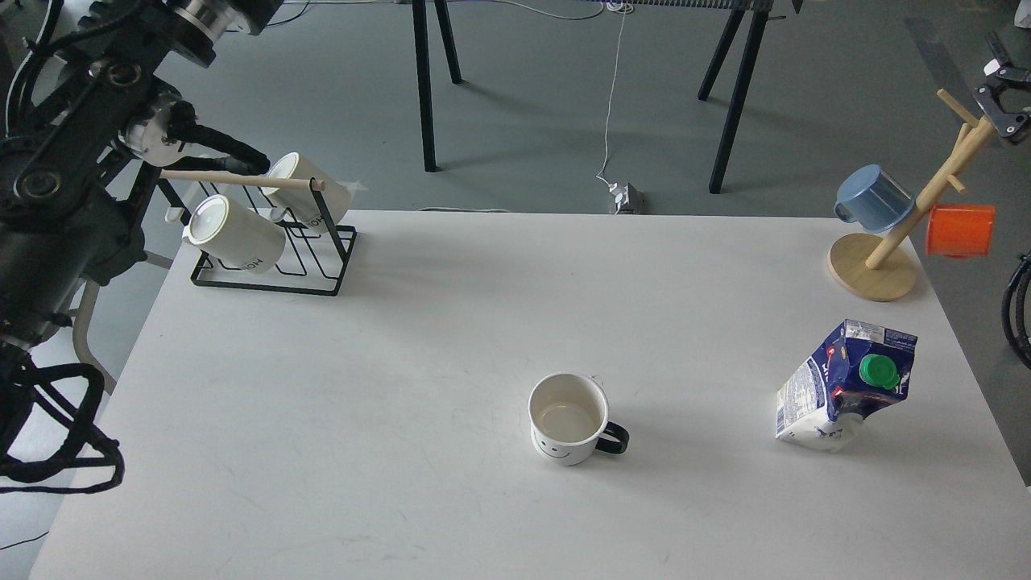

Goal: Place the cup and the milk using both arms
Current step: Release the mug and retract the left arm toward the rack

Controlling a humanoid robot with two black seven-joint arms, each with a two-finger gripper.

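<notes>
A white cup (pixel 566 417) with a smiley face and a black handle stands upright on the white table (pixel 451 322), front of centre. A blue and white milk carton (pixel 846 384) with a green cap stands dented and leaning at the right. My left arm (pixel 72 161) is raised at the far left and runs off the top edge; its gripper is out of view. Only a small dark part of my right gripper (pixel 1003 101) shows at the right edge, beside the top of the mug tree; its fingers cannot be told apart. Nothing touches the cup or the carton.
A black wire rack (pixel 274 258) with two white mugs stands at the table's back left. A wooden mug tree (pixel 890 242) at the back right holds a blue cup (pixel 871 197) and an orange cup (pixel 958 230). Black stand legs (pixel 425 89) rise beyond the table.
</notes>
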